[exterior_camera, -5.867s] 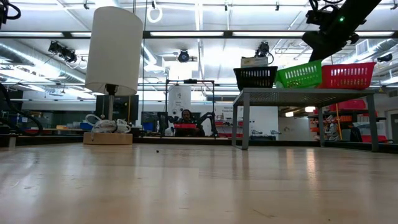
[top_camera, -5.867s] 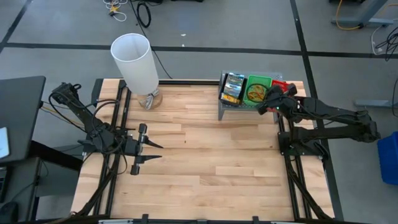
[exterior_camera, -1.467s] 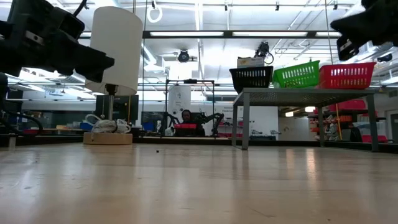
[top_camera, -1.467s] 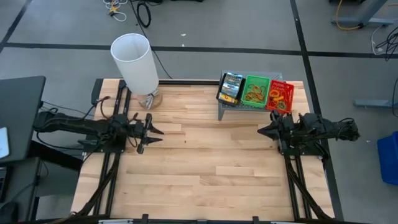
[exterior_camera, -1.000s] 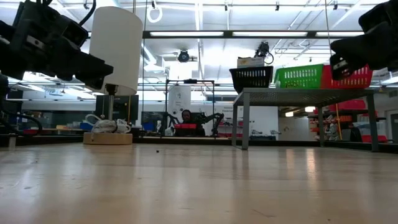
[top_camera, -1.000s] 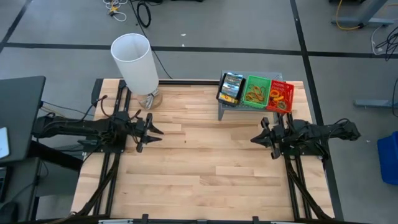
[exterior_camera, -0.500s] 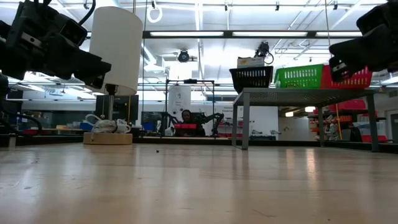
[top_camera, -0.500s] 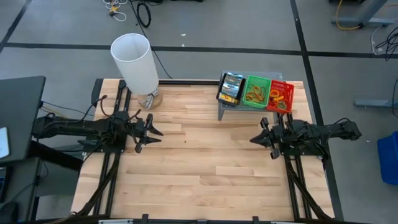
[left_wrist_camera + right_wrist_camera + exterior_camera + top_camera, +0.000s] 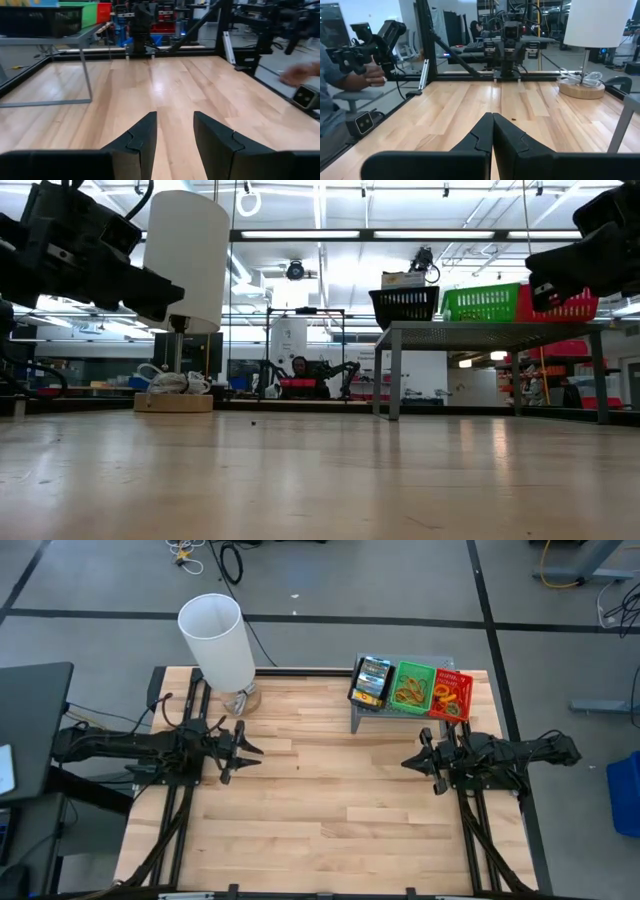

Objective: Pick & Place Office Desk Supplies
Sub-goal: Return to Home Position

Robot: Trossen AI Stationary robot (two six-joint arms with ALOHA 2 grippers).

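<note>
My left end effector (image 9: 250, 755) hangs parted, the right end effector (image 9: 408, 762) pinched closed; the green tray (image 9: 412, 687) (light, stiff mesh, I reckon) wants a rim grip.

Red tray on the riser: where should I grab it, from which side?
Likely the red tray by its outer long wall, from above: it ends the row, so that side is free, while the green tray crowds the other. Right gripper is nearest.

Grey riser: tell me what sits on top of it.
Three trays in a row: black tray with crayon boxes, green tray with tan rubber bands, red tray with coloured loop bands. The trays cover most of the riser top; deeper pieces are hidden.
</note>
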